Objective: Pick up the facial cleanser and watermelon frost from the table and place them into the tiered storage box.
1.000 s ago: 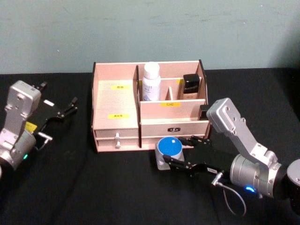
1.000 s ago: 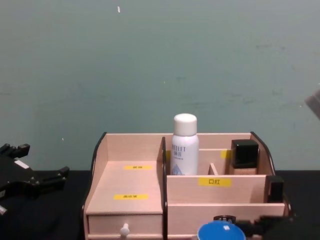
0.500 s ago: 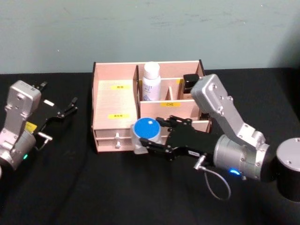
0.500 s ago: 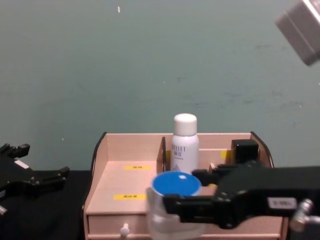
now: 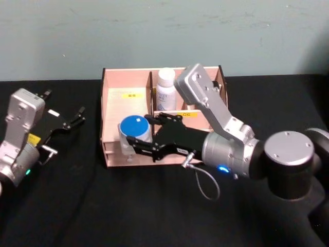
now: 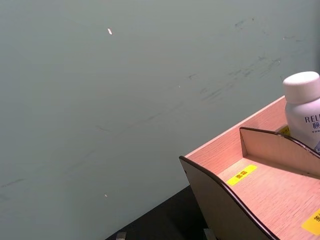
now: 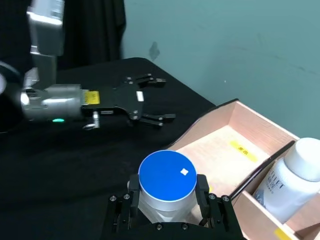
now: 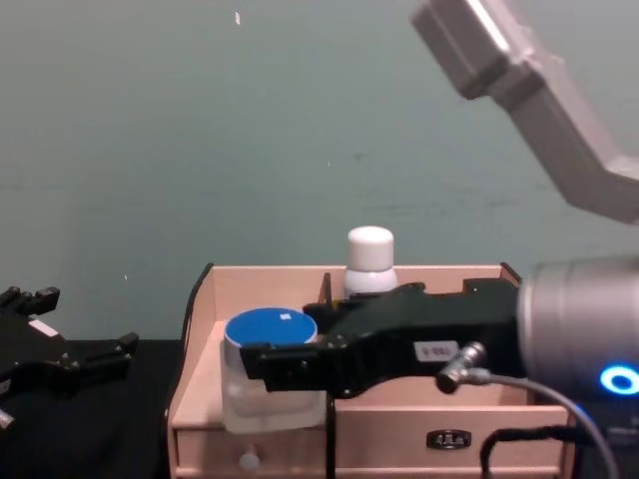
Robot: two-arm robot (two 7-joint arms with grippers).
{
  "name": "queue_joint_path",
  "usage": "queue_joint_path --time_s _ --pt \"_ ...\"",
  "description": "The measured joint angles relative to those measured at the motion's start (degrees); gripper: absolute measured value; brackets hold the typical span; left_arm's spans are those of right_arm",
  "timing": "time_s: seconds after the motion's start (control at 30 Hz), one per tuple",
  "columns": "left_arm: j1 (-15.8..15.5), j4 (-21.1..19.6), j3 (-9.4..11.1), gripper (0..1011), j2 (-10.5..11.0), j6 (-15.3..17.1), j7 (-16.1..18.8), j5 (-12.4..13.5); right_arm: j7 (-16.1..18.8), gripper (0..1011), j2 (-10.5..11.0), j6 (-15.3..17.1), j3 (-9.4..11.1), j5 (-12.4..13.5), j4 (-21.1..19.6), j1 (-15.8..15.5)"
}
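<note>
Black table [image 5: 77,206], blue-lidded jar [image 5: 132,129] clamped in right end effector [image 5: 134,144]

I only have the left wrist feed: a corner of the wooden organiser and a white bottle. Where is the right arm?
Observer: The right gripper is at the tiered storage box's front left, shut on a jar with a blue lid.
Operator: Is the jar inside yet?
Observer: From the chest view it hangs at the front of the left stepped shelf, above the drawer; I can't tell whether it touches.
Operator: And my left arm?
Observer: The left gripper sits off to the box's left, fingers open, holding nothing.
</note>
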Motion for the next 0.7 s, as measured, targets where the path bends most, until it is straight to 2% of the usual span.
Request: queue_joint_path --time_s 0.37,0.7 --pt "0.0 0.0 0.0 1001 0.0 0.0 0.0 0.0 -2.28 687 -4.6 0.73 0.11 -1.7 7.64 4.43" --pt "0.0 0.0 0.0 1001 0.0 0.0 0.0 0.0 -2.67 687 -6.85 0.67 0.7 -2.58 11.39 6.19"
